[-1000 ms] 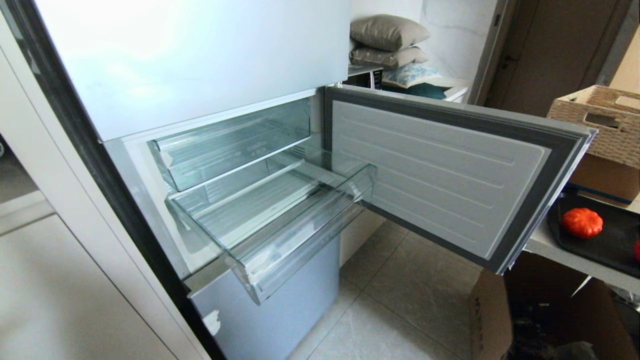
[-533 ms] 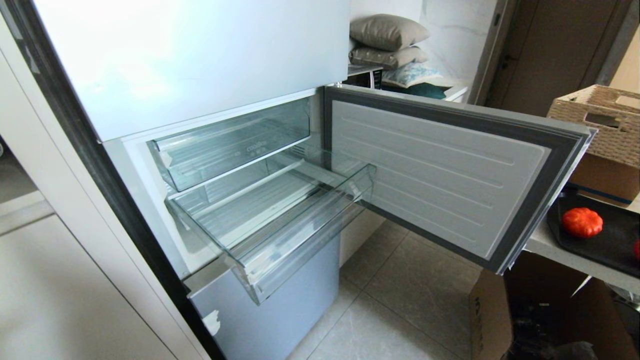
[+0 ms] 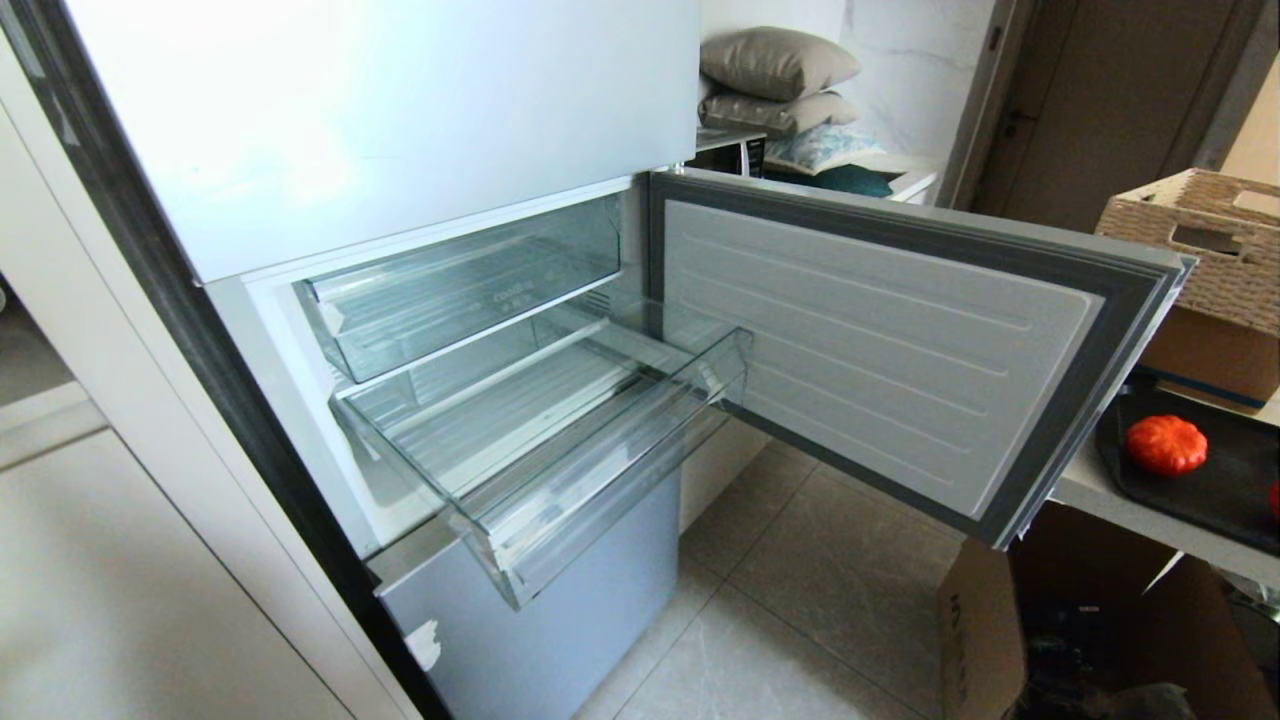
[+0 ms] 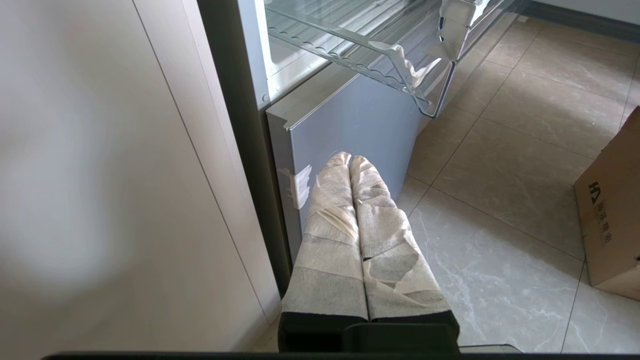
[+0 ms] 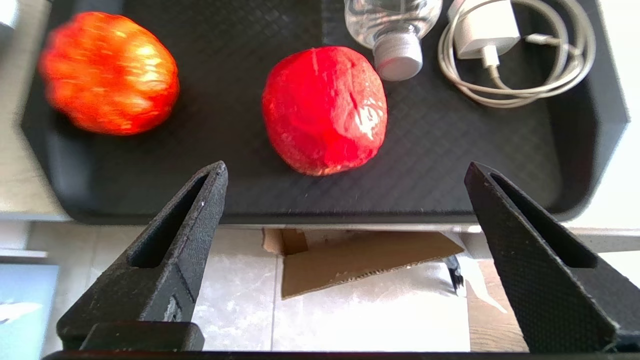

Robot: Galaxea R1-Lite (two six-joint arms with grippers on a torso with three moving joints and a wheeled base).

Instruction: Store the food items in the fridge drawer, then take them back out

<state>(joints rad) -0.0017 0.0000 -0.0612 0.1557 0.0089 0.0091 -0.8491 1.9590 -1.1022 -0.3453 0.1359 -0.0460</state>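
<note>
Right gripper (image 5: 345, 170) spread wide, empty, above black textured tray (image 5: 450, 150), smooth red apple-like item (image 5: 325, 110) and ribbed orange pumpkin-like item (image 5: 107, 72) on tray, clear ribbed fridge drawer (image 3: 600, 450) pulled out, left gripper (image 4: 350, 160) pressed closed, low beside fridge.

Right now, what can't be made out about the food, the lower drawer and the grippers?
- Red apple-like piece: cut off by the head view's right edge.
- Ribbed orange piece: blurred in the right wrist view.
- Right gripper: outside the head view.
- Lower fridge drawer: clear walls, far corners unreadable.
</note>
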